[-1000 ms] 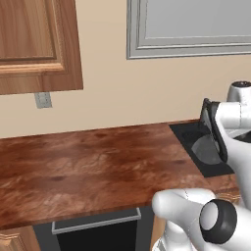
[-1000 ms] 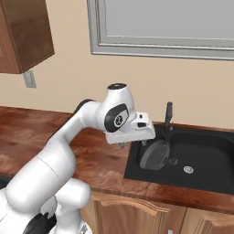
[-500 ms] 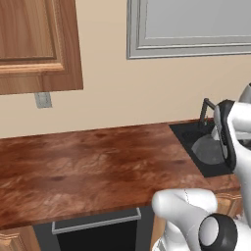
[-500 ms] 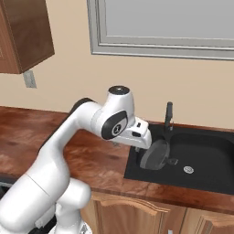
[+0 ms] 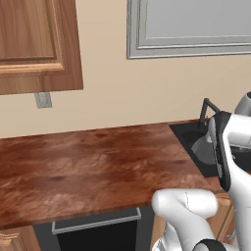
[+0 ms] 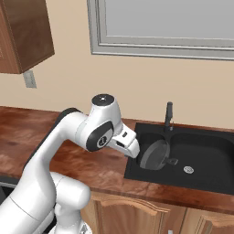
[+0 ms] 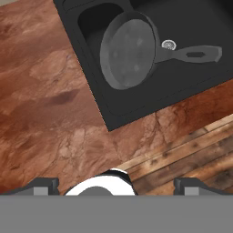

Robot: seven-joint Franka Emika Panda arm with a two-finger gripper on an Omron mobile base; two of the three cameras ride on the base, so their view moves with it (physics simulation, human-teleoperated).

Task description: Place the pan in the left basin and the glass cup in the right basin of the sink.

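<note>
The pan (image 7: pixel 127 57) is seen in the sink (image 6: pixel 215 178), leaning tilted in the left basin (image 7: pixel 91 20), its round body propped against that basin's edge nearest the right basin (image 6: pixel 205 155). Its short handle (image 7: pixel 193 54) reaches across the divider and over the right basin, close beside the round silver drain (image 6: pixel 188 169). In the right base view the pan (image 6: pixel 153 155) is shown standing almost on edge at the left end of the sink, just in front of the slim dark faucet (image 6: pixel 168 116) at the sink's back edge. In the left base view the pan (image 5: pixel 203 149) is partly hidden behind the arm. The gripper (image 7: pixel 116 184) is held above the front edge of the wooden counter (image 5: pixel 88 166), just beside the sink's left front corner, apart from the pan. Its two dark finger tips (image 7: pixel 43 184) are spread to their full width and nothing is held between them. The wooden floor planks (image 7: pixel 191 159) below the counter edge are visible under the hand. The glass cup cannot be made out in any of the views.
</note>
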